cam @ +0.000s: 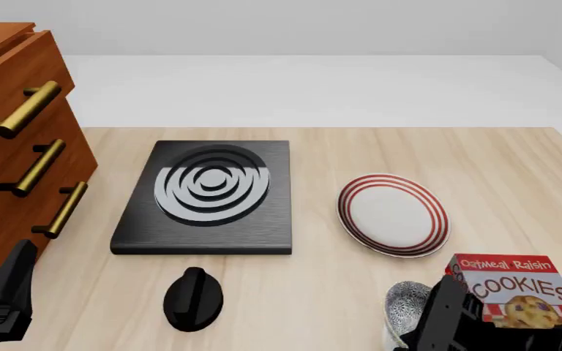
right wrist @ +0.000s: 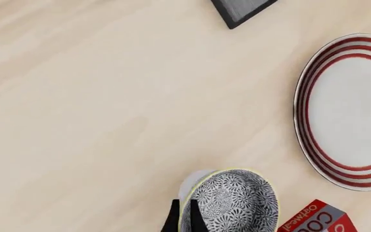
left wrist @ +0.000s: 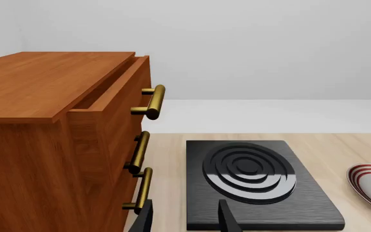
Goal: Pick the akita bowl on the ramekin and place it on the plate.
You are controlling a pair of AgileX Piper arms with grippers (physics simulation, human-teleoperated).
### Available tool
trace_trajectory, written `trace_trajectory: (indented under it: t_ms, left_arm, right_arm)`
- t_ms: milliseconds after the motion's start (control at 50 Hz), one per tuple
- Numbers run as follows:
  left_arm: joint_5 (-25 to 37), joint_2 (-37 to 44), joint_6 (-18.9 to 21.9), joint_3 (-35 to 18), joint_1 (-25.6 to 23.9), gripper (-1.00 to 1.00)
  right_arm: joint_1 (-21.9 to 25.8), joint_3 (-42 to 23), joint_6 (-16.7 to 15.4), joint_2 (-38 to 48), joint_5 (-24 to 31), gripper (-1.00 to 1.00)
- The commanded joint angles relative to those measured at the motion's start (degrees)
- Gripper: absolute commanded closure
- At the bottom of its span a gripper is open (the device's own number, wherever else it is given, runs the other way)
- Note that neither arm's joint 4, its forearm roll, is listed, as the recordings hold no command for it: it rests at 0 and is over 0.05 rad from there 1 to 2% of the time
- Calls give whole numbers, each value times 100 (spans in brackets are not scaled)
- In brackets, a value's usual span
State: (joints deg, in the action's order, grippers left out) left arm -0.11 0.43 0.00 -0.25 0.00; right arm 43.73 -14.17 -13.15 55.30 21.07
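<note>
The akita bowl, dark and patterned with a pale rim, sits on the white ramekin, of which only an edge shows beside it. My right gripper has its two fingers closed tight on the bowl's rim, one inside and one outside. In the front view the bowl is at the near right, half hidden by the right arm. The red-ringed plate lies bare just beyond it, nearer the table's middle. At the near left my left gripper hangs open and holds nothing, beside the cabinet.
A black stove slab with a ringed burner lies left of the plate, and a black knob lies in front of it. A wooden drawer cabinet with brass handles stands at the left. A red cookie box stands right of the bowl.
</note>
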Motion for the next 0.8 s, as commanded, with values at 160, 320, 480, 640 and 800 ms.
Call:
trace_trajectory:
  t_ms: [160, 320, 480, 640, 800]
  left_arm:
    - [0, 0, 0, 0, 0, -100]
    - [0, 0, 0, 0, 0, -100]
    - [0, 0, 0, 0, 0, -100]
    - [0, 0, 0, 0, 0, -100]
    - [0, 0, 0, 0, 0, -100]
  right_arm:
    - [-271, -300, -352, -94, 150, 100]
    - [-407, -368, -493, -149, 215, 100]
    - [-466, -419, -670, -257, 294, 100]
    - [-561, -566, -821, -360, 387, 100]
    - [-651, -700, -1014, -811, 936, 100]
